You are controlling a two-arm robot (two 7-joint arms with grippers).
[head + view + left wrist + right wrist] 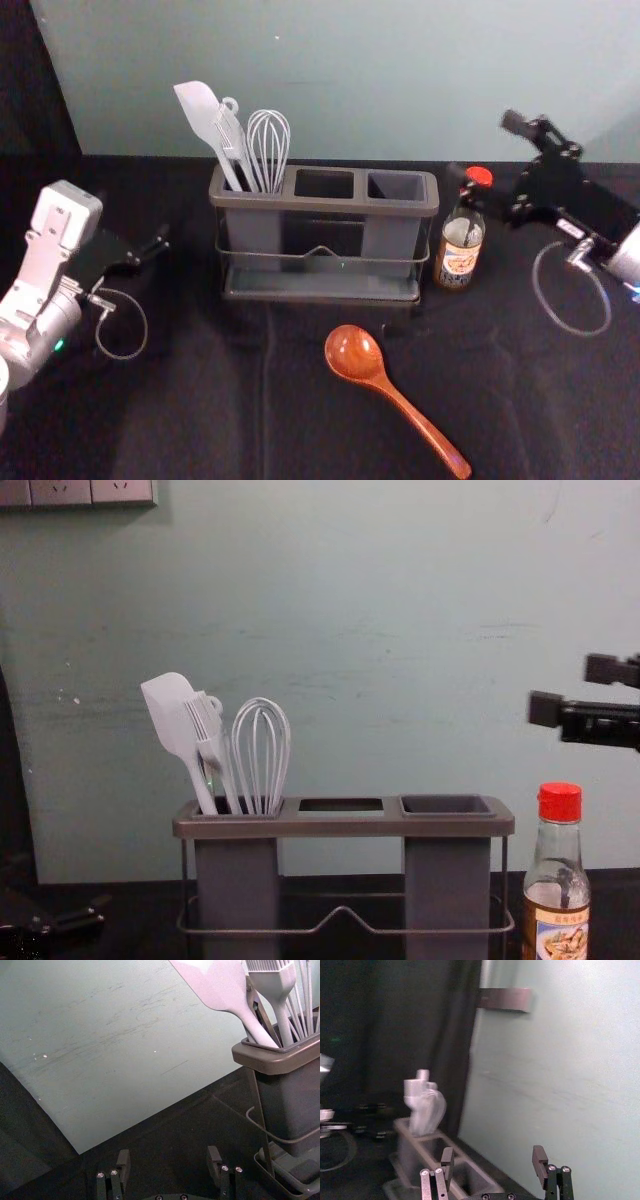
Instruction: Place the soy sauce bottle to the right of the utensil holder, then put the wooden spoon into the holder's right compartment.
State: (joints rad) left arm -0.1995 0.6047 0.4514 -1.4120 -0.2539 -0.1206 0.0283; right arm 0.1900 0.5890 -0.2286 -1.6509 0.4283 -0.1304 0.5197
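Soy sauce bottle (460, 250) upright on table (200, 400), just right of utensil holder (345, 205). Wooden spoon (400, 400) flat in front of holder, bowl toward it, handle angled to front right. Right gripper (489, 152) open, nothing between fingers, above bottle cap level. Left gripper (155, 245) open, parked left of holder. Spatula (177, 715), brush (208, 730) and whisk (262, 750) in left compartment.

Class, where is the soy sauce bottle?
In the head view, the soy sauce bottle stands right of centre, beside the right end of the utensil holder.
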